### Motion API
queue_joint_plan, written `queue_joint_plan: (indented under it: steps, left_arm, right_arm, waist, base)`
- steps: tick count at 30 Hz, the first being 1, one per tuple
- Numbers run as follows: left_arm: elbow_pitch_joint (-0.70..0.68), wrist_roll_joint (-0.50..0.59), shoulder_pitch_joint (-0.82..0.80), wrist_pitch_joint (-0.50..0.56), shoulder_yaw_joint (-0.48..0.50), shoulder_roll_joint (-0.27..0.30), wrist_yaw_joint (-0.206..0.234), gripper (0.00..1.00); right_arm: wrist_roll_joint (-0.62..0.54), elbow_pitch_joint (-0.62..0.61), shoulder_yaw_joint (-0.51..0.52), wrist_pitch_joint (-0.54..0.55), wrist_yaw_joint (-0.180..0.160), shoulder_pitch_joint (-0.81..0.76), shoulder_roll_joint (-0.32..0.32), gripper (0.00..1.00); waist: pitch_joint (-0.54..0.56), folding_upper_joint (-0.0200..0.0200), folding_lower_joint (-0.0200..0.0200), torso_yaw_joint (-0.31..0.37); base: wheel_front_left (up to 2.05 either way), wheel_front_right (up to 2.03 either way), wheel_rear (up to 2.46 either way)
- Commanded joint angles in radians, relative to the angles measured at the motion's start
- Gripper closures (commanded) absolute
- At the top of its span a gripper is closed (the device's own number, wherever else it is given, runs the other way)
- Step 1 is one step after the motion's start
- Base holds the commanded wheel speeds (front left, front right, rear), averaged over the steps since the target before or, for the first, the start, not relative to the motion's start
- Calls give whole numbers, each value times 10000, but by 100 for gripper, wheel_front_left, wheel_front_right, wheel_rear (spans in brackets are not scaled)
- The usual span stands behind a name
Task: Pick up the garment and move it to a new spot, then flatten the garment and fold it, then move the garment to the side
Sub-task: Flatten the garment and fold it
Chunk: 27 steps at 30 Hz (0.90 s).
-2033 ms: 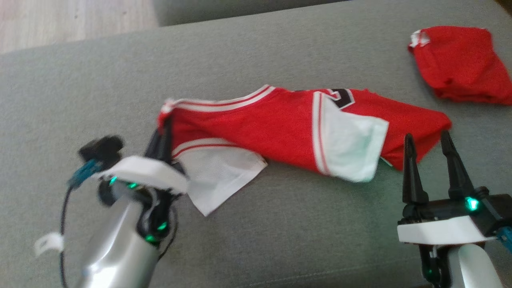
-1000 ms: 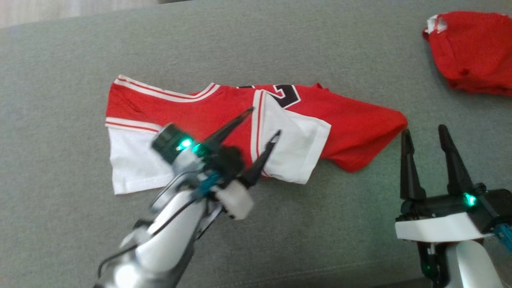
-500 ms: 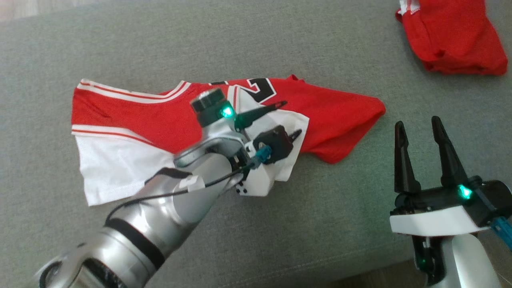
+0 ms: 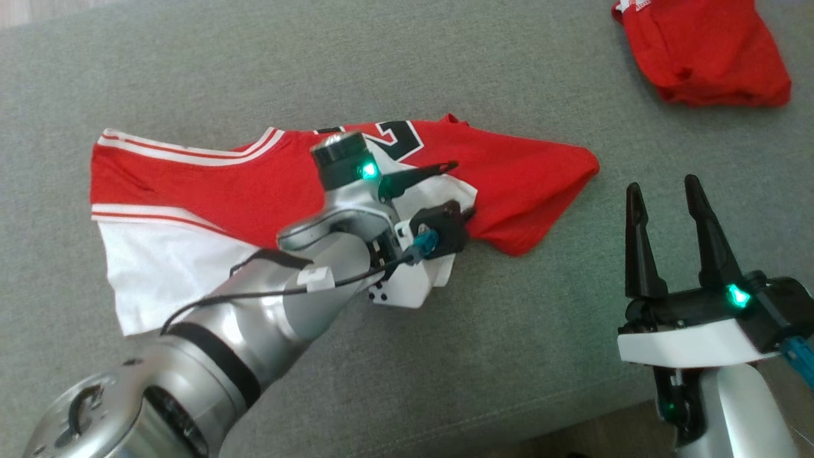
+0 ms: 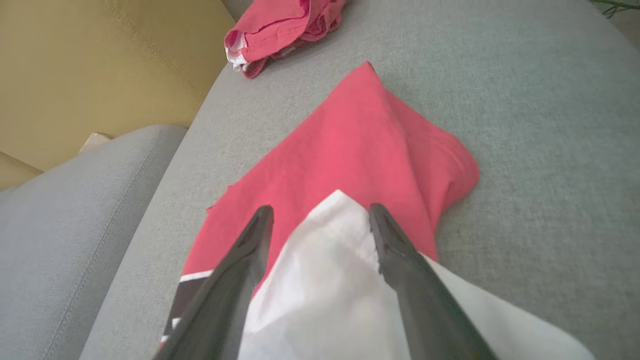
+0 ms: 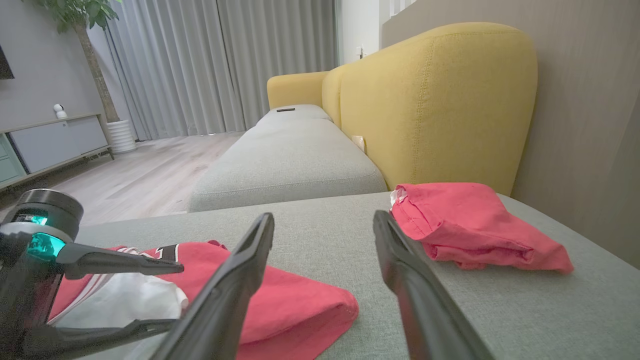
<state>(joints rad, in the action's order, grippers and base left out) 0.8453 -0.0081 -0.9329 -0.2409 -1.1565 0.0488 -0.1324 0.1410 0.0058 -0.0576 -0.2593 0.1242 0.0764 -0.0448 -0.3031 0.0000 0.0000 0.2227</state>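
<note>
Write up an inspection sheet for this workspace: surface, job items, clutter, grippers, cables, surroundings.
Surface: grey cushion, no stains seen.
Job's things: red and white jersey lying unevenly on the cushion, a white flap folded over the red.
Clutter: second red garment bunched at the far right.
Grippers: left gripper open, fingers straddling the white flap; right gripper open above bare cushion, apart from the jersey.
Cables: black cable running along the left arm to a blue plug at the wrist.
Surroundings: yellow backrest, grey curtains, wooden floor.
</note>
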Motion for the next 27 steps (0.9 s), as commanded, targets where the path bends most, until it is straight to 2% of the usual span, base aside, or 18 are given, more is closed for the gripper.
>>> queue_joint_plan:
  steps: [1,8,9,10,11,12,13,14,24,27]
  left_arm:
    - [-191,-136,-576,-105,86,16,18,0]
    - [70,-447,-754,-85,-304,16,18,0]
    - [122,-532,-771,-49,-373,16,18,12]
    - [167,-608,-792,-10,-447,16,18,45]
    - [190,-683,-814,2,-508,15,18,64]
    - [203,-760,-831,1,-556,15,18,80]
    - [203,-837,-851,-8,-574,15,18,87]
    - [198,-896,-867,-19,-595,15,19,100]
    - [-897,-1907,-421,-190,-281,24,305,100]
    - [-1488,-1991,10,-202,-185,361,443,100]
  right_arm:
    - [77,-322,-255,-25,65,295,-54,0]
    - [129,-326,-255,-25,65,351,-54,0]
    - [134,-331,-250,-25,65,359,-54,0]
    - [137,-336,-243,-25,65,365,-54,0]
    - [138,-340,-237,-25,65,368,-54,0]
    - [137,-344,-231,-25,65,369,-54,0]
    - [134,-349,-221,-25,65,364,-54,0]
    - [126,-355,-202,-25,65,352,-54,0]
    - [-155,-431,-250,-25,65,143,-54,0]
    - [-142,-207,-441,-25,65,77,-54,0]
  waist:
    - [-49,0,0,54]
    - [-126,0,0,177]
    - [-132,0,0,191]
    - [-135,0,0,198]
    - [-137,0,0,201]
    - [-131,0,0,201]
    - [-122,0,0,195]
    - [-100,0,0,175]
    - [324,0,0,-535]
    - [459,0,0,-880]
  base:
    - [0,0,0]
    - [0,0,0]
    - [0,0,0]
    - [0,0,0]
    - [0,0,0]
    - [0,0,0]
    - [0,0,0]
    - [0,0,0]
    - [0,0,0]
    - [0,0,0]
